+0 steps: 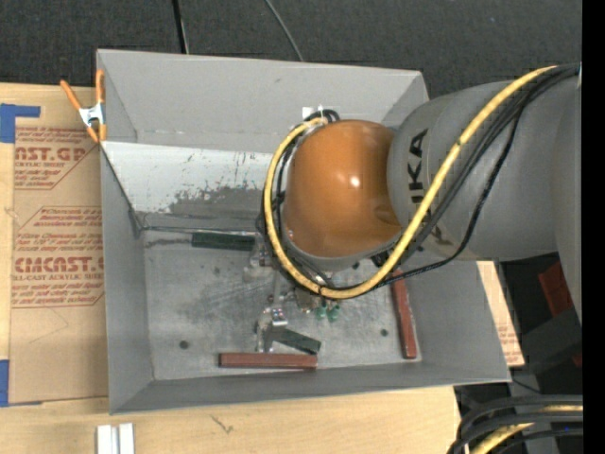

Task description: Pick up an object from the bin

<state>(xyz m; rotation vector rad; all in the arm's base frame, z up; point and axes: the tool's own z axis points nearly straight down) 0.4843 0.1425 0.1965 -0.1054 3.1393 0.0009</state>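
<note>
From where I stand, the arm comes in from the right and hangs low inside the bin (123, 253), its rounded orange cover (336, 192) hiding most of what is under it, with yellow and black cables (284, 253) looping around that cover. Below the cover's lower left edge the metal tip of the end effector (273, 327) pokes out, down close to the bin's floor. The cover blocks too much of it, so I cannot tell whether it is open or closed, or whether it has hold of anything. Nearest to it is a small dark green bar (301, 340), lying tilted on the floor just to the right of the tip and either touching it or nearly so. Just beyond that, towards the bin's near wall, a long reddish-brown stick (267, 359) lies flat, parallel to the wall. A little green piece (331, 314) sits to the upper right of the tip, at the edge of the cables. Well off to the right, a second reddish-brown stick (406, 320) lies along the right wall. Away from the tip on the far side, to its upper left, a dark green rod (224, 241) rests at the foot of the sloping back wall.
</note>
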